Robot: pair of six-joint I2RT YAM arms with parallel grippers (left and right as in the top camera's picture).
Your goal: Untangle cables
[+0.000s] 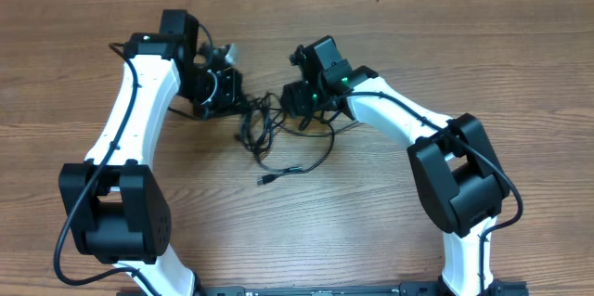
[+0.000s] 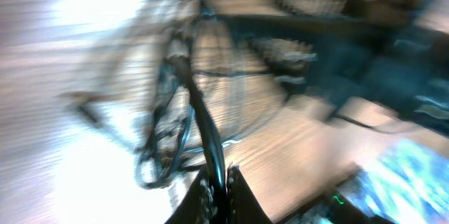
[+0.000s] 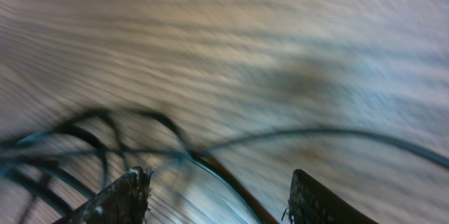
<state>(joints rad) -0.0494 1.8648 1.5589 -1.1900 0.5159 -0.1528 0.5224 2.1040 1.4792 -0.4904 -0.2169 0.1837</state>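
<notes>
From above, you can see the cables in a knotty bunch on the desk, right between your two grippers. The left gripper is at the left edge of the bunch. The right gripper sits over its right side. One loose loop with a small plug trails out toward the near side. The left wrist view is blurry, but it shows the left gripper pinched tight on one black cord. From there the cables run away toward the right arm. The right wrist view is blurry too. In it the right gripper has its fingers wide apart and grips nothing. The cables lie across the desk just in front of it, running left to right, and one cord passes between the fingers. I think your next pull should go sideways, away from the left gripper, because the cords run along that line.
</notes>
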